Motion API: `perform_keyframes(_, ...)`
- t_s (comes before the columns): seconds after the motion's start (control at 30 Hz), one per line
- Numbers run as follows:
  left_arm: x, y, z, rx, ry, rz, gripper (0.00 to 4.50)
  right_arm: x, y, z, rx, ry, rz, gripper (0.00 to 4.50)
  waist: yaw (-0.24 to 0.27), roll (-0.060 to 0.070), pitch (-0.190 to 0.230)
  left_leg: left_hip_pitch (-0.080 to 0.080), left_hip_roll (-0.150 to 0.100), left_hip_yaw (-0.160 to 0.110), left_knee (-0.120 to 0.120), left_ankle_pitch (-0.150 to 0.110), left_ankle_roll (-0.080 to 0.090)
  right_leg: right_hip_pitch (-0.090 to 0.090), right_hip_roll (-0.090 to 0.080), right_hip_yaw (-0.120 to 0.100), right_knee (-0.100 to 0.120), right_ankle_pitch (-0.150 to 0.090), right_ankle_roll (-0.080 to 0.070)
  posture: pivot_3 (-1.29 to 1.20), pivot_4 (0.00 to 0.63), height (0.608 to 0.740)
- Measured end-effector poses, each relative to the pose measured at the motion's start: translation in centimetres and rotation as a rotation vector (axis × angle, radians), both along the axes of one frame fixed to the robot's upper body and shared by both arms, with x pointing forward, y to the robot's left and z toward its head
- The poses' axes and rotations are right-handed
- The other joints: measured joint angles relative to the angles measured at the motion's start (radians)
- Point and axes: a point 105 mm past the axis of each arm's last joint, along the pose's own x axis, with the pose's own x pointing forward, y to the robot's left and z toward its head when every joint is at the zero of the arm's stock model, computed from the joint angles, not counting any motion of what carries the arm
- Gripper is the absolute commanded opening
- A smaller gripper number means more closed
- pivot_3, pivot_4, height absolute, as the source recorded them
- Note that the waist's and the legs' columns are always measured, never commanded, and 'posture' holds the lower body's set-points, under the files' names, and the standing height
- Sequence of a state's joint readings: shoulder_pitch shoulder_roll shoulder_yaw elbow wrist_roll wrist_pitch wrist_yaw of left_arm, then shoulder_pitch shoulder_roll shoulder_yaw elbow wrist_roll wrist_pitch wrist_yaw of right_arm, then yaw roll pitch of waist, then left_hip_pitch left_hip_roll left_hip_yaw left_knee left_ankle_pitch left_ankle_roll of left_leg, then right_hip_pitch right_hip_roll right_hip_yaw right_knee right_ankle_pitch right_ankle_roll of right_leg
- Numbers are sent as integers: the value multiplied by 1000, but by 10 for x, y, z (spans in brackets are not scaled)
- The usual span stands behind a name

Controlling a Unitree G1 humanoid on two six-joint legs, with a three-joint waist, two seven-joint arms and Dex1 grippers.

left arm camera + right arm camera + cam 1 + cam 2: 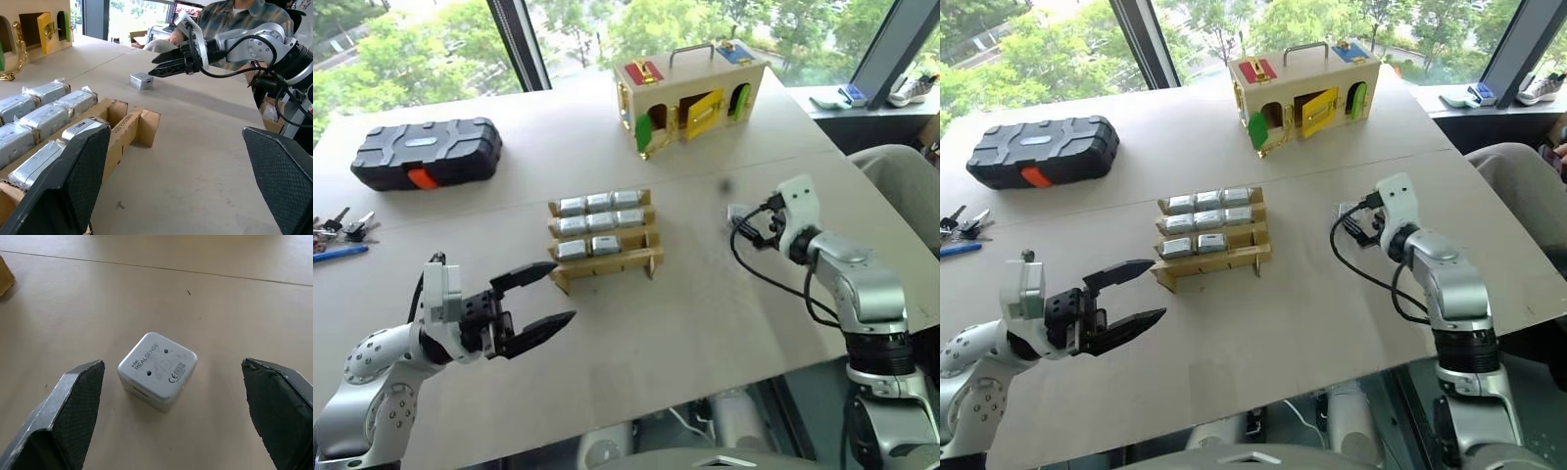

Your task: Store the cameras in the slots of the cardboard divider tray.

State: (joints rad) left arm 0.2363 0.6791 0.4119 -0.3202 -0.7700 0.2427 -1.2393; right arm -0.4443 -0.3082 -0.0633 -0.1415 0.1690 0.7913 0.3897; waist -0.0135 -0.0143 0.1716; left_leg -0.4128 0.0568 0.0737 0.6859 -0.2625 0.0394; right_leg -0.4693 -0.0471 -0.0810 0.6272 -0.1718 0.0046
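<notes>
The cardboard divider tray [607, 261] stands mid-table with several silver-grey cameras [599, 203] in its slots; the front row holds two, at left and middle. One loose camera [157, 369] lies flat on the table to the tray's right. My right gripper [152, 66] is open, hovering just above and to the right of it, a finger [73, 401] on each side, not touching. Left of the tray's front corner, my left gripper [563, 291] is open and empty, pointing toward the tray.
A wooden box [690, 93] with coloured doors stands at the back. A black case [428, 152] is at the far left, with keys [342, 230] and a blue pen [337, 254] at the left edge. A person in a plaid shirt [230, 19] sits beyond the table's right side.
</notes>
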Motion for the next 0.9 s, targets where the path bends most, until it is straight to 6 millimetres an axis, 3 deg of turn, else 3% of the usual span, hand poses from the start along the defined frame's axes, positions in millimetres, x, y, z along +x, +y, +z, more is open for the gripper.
perform_keyframes(0.17, -1, -3, -3, -2, 14, -14, 4500, 4, 12, -6, 59, 28, -71, 4443, 1, 0, 0, -1, -1, 1, 0, 0, 0, 0, -2, 2, -1, 0, 0, 0, 150, 740)
perform_keyframes(0.33, -1, -3, -4, -3, 16, -16, 4500, 15, 3, -7, 87, 54, -201, 4443, 1, 0, 0, 0, -1, 2, 1, 0, 0, 0, -3, 4, -1, 0, 0, 0, 150, 740)
perform_keyframes(0.67, 0, -4, -3, -3, 13, -17, 4500, 16, 10, -23, 86, 122, -203, 4443, -1, 0, 0, 0, -1, 1, 1, 0, 0, 0, -1, 3, -1, 0, 0, 0, 150, 740)
perform_keyframes(0.77, 0, -4, -3, -3, 14, -16, 4500, 16, 10, -23, 86, 123, -200, 3591, -1, 0, 0, 0, -1, 1, 1, 0, 0, 0, -1, 3, -1, 0, 0, 0, 150, 740)
perform_keyframes(0.87, 0, -4, -3, -3, 14, -16, 4500, 16, 13, -23, 78, 123, -188, 2106, -1, 0, 0, 0, -1, 1, 1, 0, 0, 0, -1, 3, -1, 0, 0, 0, 150, 740)
perform_keyframes(0.9, 0, -4, -3, -3, 14, -16, 4500, 16, 13, -23, 76, 123, -186, 1979, -1, 0, 0, 0, -1, 1, 1, 0, 0, 0, -1, 3, -1, 0, 0, 0, 150, 740)
